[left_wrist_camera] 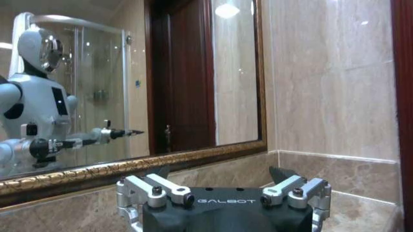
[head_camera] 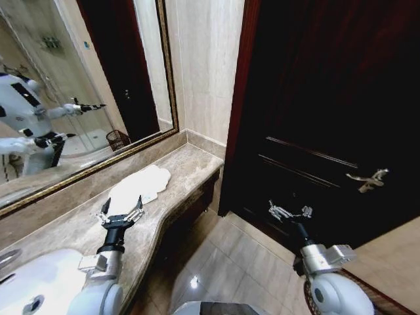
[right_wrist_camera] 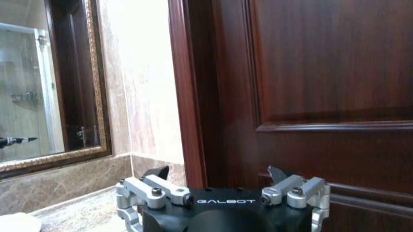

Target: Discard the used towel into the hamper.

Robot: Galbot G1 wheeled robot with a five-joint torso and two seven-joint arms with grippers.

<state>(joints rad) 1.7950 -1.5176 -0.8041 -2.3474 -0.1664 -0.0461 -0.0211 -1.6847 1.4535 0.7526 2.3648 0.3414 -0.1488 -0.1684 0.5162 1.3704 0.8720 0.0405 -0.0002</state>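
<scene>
Stamped in white on the black housing right behind the fingers (left_wrist_camera: 283,174), in both wrist views: GALBOT. No other legible writing.

Left gripper (head_camera: 121,213): spread wide, holding nothing, dark tips apart in the left wrist view (left_wrist_camera: 219,173). Poised over the marble tabletop (head_camera: 187,164), pointing at the towel (head_camera: 139,187) and just short of its near edge; not touching. White, crumpled flat on the tabletop, between the gripper and the far corner by the wall. Nearer the robot along the same tabletop, beside the left arm, a white sink (head_camera: 33,282).

Right gripper (head_camera: 289,211): likewise spread open and empty (right_wrist_camera: 218,171), held out over the tiled floor (head_camera: 223,256), well apart from the tabletop and facing the dark wooden door (head_camera: 328,98). Just beyond it on the door, a curved metal handle (head_camera: 369,180).

Behind the tabletop, a gold-framed mirror (head_camera: 167,79) on the beige stone wall. Seen as a reflection in it: the white robot with arms out, a glass shower, and the hamper (head_camera: 118,139), small, dark and slatted, standing on the floor, well apart from the towel.
</scene>
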